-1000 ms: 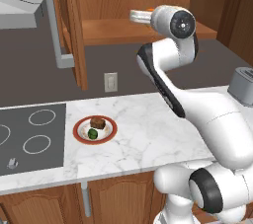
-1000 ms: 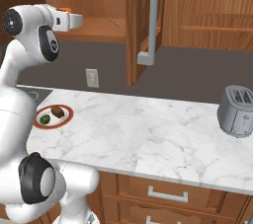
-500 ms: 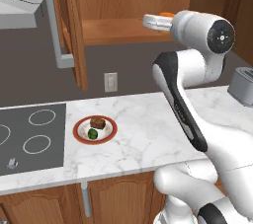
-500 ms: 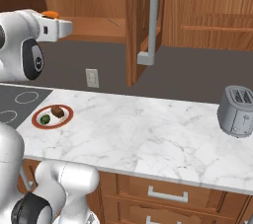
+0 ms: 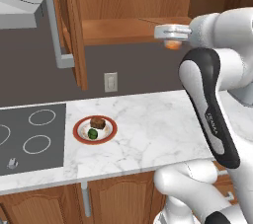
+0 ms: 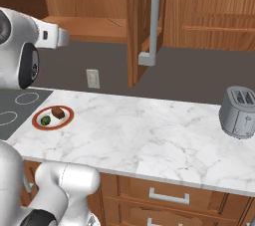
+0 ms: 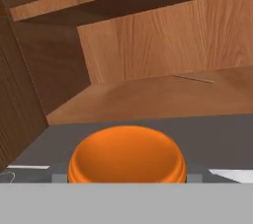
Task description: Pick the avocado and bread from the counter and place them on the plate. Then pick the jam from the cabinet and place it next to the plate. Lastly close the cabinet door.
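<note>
Cabinet door (image 5: 74, 25) stands open at left. Plate (image 5: 79, 134) on counter (image 5: 148, 124) carries bread (image 5: 98, 123) and avocado (image 5: 92, 133). Right of it, gripper (image 5: 170, 38) clamps jam (image 5: 173, 45) just outside the cabinet (image 5: 128, 30) shelf edge, well above the counter.

arm (image 5: 212, 99): glossy white shells | dark grey joints | small lettering on link

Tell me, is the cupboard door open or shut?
Open. The cabinet door swings out edge-on, its grey handle facing out, and you can see the wooden shelf inside the cabinet.
</note>
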You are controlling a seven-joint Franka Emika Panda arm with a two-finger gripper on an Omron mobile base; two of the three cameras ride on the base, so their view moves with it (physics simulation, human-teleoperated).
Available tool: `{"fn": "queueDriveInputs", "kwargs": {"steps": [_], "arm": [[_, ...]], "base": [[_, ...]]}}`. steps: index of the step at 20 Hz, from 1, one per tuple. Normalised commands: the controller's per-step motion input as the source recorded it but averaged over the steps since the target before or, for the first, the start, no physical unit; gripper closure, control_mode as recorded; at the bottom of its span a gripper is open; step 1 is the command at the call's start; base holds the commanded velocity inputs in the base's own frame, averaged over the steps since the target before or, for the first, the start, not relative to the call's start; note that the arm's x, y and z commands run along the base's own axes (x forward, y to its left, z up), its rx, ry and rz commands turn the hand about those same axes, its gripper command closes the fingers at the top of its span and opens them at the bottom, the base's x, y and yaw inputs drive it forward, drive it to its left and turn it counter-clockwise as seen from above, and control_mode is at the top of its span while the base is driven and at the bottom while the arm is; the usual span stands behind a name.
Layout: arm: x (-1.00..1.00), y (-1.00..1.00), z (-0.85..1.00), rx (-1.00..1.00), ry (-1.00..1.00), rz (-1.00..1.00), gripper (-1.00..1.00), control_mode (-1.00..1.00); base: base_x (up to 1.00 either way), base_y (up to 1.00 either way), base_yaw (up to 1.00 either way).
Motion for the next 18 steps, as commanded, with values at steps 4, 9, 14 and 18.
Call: {"fn": "queueDriveInputs", "kwargs": {"steps": [4, 9, 14, 18], "arm": [[-0.04, 0.00, -0.51, -0.01, 0.29, 0.16, 1.00, -1.00], [0.01, 0.04, -0.68, -0.05, 0.18, 0.12, 1.00, -1.00], [0.23, 0.21, -0.77, -0.08, 0.05, 0.10, 1.00, -1.00], [0.40, 0.22, -0.76, -0.08, 0.00, 0.10, 1.00, -1.00]], "base": [[0.00, 0.00, 0.00], [0.00, 0.00, 0.00], [0.00, 0.00, 0.00], [0.00, 0.00, 0.00]]}}
